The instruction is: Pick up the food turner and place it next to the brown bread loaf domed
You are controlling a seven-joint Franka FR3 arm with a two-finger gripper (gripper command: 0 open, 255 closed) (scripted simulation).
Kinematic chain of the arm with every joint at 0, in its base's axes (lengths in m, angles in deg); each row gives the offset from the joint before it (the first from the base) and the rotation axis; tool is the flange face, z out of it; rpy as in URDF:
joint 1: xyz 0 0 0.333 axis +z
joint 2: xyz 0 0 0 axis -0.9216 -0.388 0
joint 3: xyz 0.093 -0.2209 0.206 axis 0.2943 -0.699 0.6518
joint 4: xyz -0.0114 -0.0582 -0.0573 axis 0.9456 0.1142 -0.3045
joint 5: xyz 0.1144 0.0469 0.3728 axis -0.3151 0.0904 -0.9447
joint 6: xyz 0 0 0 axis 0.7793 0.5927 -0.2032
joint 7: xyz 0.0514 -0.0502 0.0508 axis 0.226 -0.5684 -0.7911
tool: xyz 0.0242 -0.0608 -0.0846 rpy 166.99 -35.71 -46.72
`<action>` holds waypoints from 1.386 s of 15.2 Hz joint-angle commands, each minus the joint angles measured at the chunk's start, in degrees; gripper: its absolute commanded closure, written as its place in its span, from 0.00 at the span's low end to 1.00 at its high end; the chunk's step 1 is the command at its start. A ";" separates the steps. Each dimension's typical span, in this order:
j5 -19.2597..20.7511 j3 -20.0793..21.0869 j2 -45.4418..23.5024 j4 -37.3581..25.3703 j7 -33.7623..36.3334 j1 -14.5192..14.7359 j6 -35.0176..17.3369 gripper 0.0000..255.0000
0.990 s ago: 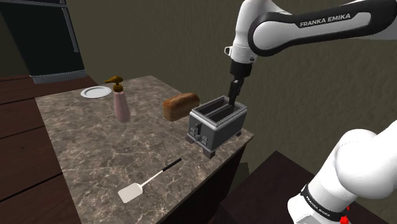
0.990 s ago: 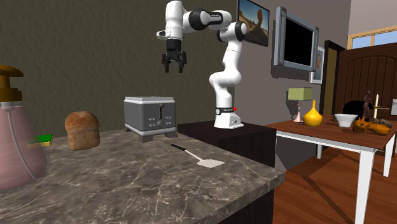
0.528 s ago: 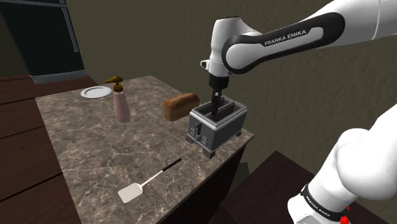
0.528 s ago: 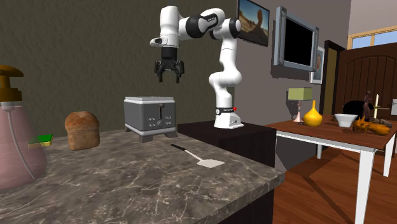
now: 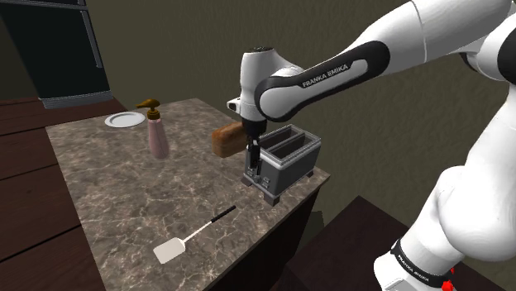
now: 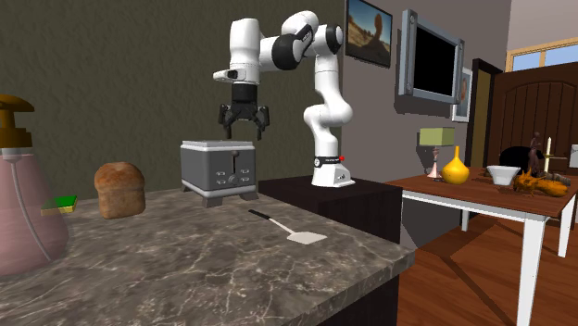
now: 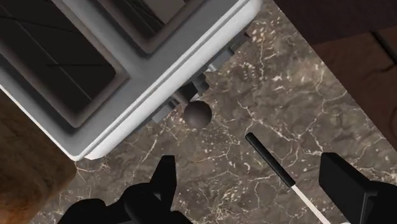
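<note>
The fingers point(image 7: 164, 184) stand spread wide with nothing clasped between them. The gripper point(image 6: 244, 120) hangs just above one end of the toaster point(image 6: 219, 167), centre-left in the second exterior view. I judge the step in hand to be the approach. The food turner point(image 5: 197, 234) lies flat and untouched on the worktop point(image 5: 116, 190), lower left of centre in the shoulder view, well apart from the gripper and with its pale blade toward the near edge. The bread loaf point(image 5: 229, 137) sits just beside the toaster, above centre.

Next, I judge, the gripper must travel over the dark handle, set the fingers across it and descend.

In the wrist view the turner's handle end shows between the fingers, below them and not touched, with its blade cut off. In the shoulder view the arm hides part of the loaf.
</note>
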 commanded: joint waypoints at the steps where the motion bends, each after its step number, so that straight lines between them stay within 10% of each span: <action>1: 0.78 0.87 -3.54 -1.96 -1.90 0.88 -1.35 0.00; 21: 11.79 6.68 -30.95 -17.44 -14.76 10.93 -10.39 0.00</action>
